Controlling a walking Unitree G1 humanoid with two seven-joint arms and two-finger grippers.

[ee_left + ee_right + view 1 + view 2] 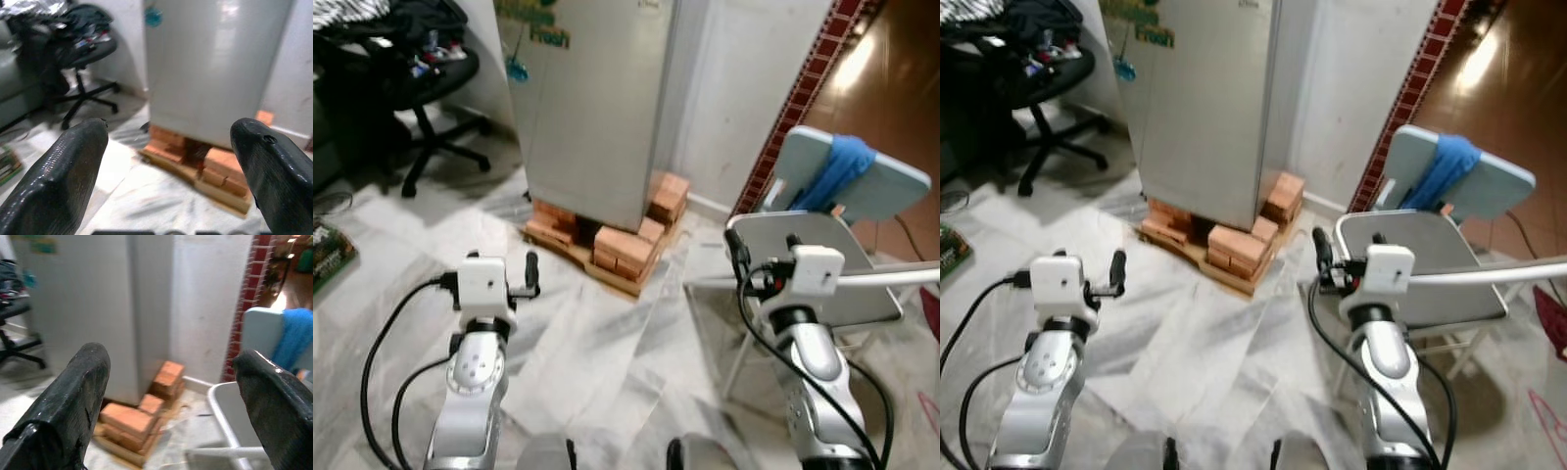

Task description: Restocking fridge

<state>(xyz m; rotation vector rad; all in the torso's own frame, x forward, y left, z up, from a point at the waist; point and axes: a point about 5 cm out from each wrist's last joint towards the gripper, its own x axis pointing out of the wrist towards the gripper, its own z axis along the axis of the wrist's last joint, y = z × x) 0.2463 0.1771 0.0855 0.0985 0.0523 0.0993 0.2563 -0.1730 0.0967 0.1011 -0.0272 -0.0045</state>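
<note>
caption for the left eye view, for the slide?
Both open tools, left and right, face the closed silver fridge raised on red bricks.

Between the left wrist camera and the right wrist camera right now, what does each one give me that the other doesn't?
Left wrist view: the left gripper, fingers wide apart, and a black office chair piled with clothes, left of the fridge.

Right wrist view: the right gripper, also open, the red brick edging on the wall, and a grey chair with a blue cloth over its back.

Both: the closed silver fridge standing on bricks and a wooden pallet, on the marble floor.
</note>
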